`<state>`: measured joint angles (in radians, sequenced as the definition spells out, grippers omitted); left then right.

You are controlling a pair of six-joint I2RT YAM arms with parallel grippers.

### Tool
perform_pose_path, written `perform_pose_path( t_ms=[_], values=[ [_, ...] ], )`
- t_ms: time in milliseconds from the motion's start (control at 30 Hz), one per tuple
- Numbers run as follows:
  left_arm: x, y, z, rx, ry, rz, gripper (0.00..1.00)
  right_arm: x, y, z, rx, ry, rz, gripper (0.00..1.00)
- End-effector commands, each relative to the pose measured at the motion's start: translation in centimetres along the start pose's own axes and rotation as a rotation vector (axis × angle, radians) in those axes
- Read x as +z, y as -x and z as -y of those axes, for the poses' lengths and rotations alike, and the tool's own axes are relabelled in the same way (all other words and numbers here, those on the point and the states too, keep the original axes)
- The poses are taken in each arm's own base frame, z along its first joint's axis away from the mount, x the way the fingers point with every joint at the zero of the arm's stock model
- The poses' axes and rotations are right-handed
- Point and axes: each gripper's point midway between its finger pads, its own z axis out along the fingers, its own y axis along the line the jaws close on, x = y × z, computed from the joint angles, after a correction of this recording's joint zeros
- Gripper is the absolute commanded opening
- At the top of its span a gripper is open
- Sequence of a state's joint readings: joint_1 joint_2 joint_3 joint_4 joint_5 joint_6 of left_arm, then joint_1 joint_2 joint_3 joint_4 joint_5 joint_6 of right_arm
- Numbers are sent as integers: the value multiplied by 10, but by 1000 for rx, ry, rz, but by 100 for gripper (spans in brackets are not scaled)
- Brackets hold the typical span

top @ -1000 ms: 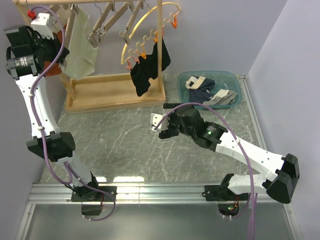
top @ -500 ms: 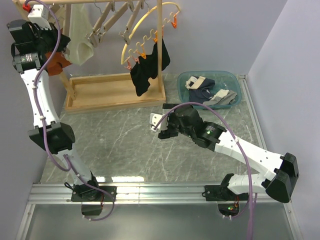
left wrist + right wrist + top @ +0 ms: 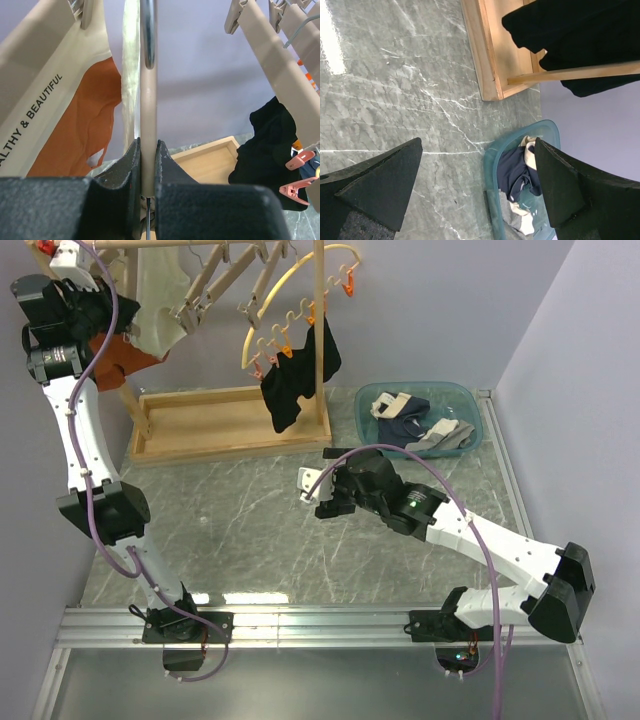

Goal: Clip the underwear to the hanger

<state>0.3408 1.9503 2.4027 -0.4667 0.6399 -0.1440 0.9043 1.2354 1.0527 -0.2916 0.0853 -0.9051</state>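
My left gripper [image 3: 147, 146] is shut on the flat light-wood bar of the hanger [image 3: 148, 110], whose metal hook [image 3: 148, 35] points up. The cream-yellow underwear [image 3: 130, 75] hangs edge-on just behind the bar; its clips are hidden. In the top view the left gripper [image 3: 100, 308] is high at the rack's top left, with the underwear [image 3: 160, 295] hanging beside it. My right gripper [image 3: 310, 486] is open and empty, low over the middle of the table, and the right wrist view [image 3: 477, 165] shows marble and part of the blue basin of clothes between its fingers.
Rust-orange briefs [image 3: 122, 350] with a lettered waistband [image 3: 45, 95] hang left of the underwear. Spare wood hangers [image 3: 225, 280], a yellow hoop [image 3: 290, 285] with orange pegs and a black garment [image 3: 295, 380] hang from the wooden rack [image 3: 230, 420]. A blue basin [image 3: 420, 418] of clothes stands back right.
My left gripper has risen with the hanger and the underwear towards the rack's top rail, uncovering more of the orange briefs. The right arm has barely moved.
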Motion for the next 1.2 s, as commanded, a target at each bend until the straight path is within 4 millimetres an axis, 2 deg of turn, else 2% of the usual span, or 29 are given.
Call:
perform_pose_path(
  t_ms=[0, 300, 533, 800, 900, 967, 1067, 1167],
  values=[
    [-11, 49, 18, 81, -44, 127, 0, 3, 8, 11, 27, -26, 24, 100],
    [10, 43, 15, 14, -111, 150, 0, 5, 9, 11, 42, -17, 12, 100],
    [27, 21, 2, -32, -119, 123, 0, 7, 12, 13, 56, -5, 6, 100],
    [34, 5, -8, -58, -99, 92, 2, 9, 13, 14, 64, 3, -3, 100],
    [35, 7, -12, -64, -85, 104, 13, 9, 12, 13, 68, 6, -4, 100],
    [36, 7, -12, -69, -85, 108, 25, 9, 13, 13, 69, 4, -5, 100],
    [36, 4, -13, -73, -79, 101, 38, 7, 12, 15, 67, 0, -7, 100],
    [32, 6, -11, -61, -77, 97, 43, 6, 12, 15, 66, -1, -8, 100]
  ],
)
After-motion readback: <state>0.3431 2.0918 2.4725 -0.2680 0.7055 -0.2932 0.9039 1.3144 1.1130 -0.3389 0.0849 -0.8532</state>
